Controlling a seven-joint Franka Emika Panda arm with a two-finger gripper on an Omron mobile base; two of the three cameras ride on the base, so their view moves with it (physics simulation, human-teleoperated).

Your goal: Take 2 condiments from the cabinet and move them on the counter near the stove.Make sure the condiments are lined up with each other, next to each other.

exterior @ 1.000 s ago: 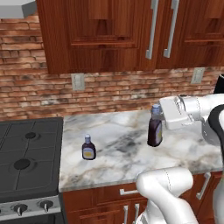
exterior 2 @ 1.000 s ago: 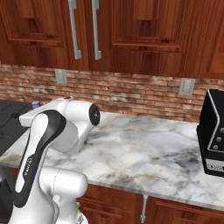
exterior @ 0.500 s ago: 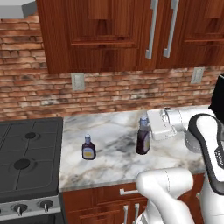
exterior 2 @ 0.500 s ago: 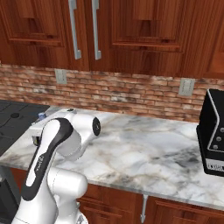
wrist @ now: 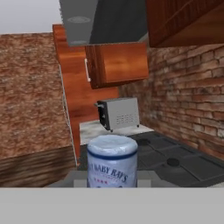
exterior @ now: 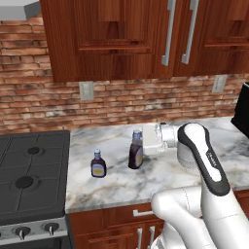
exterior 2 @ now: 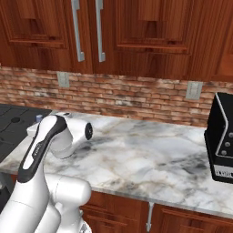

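From the hand view, the held bottle point(wrist: 112, 161) sits right in front of the camera, bluish cap towards the lens, and the fingers are clamped on it at the neck. In the left base view this bottle point(exterior: 135, 151) stands upright on the marble table point(exterior: 194, 168), or just above it; whether its base touches cannot be told. Its long axis is vertical, and the hand reaches it sideways from the right.

Further left, the second bottle point(exterior: 98, 164) stands upright on the table, apart from the held one and slightly nearer the front edge. Beyond it lies the stove point(exterior: 29, 180). The coming move, as I judge it, turns on this gap: the held bottle must go leftward and a touch forward to stand beside its twin, level with it.
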